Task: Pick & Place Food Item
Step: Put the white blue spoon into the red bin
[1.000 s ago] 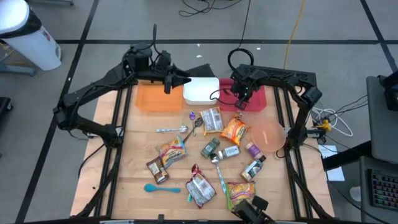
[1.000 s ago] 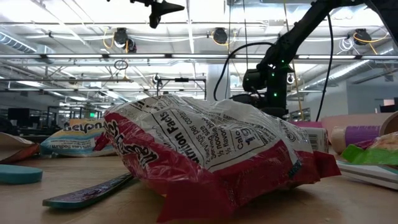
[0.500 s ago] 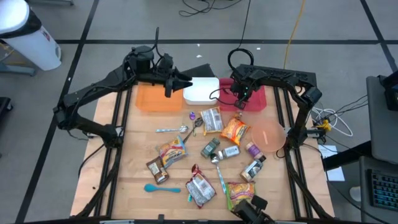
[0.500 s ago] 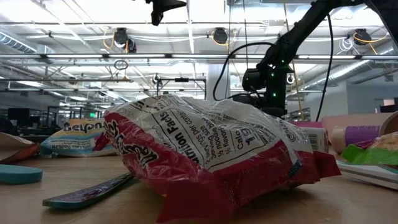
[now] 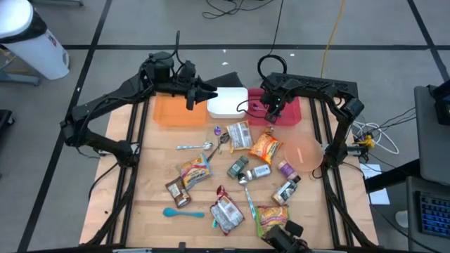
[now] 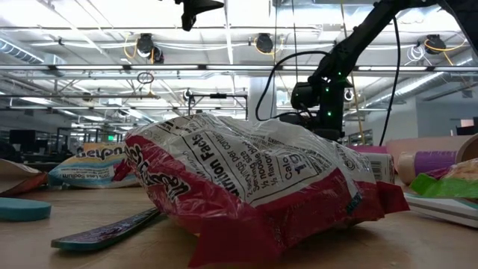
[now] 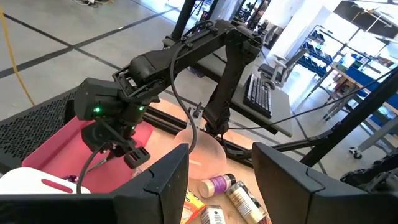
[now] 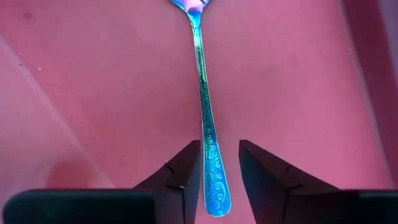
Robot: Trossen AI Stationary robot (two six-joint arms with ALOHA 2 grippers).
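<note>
Right end effector (image 8: 219,180) parted, released; iridescent spoon (image 8: 204,112) handle between fingertips, on pink tray (image 8: 298,87).

The iridescent spoon (image 8: 207,124) (over the red tray (image 8: 298,81)) has its bowl cut off by the edge.

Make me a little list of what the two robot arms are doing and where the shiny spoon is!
right gripper: over the pink tray, fingers parted around the spoon handle
spoon: iridescent metal, lying in the pink tray
left gripper: raised over the far edge of the table, between the orange tray and the white tray, open, holding nothing
table: snack bags, bottles and utensils scattered
</note>
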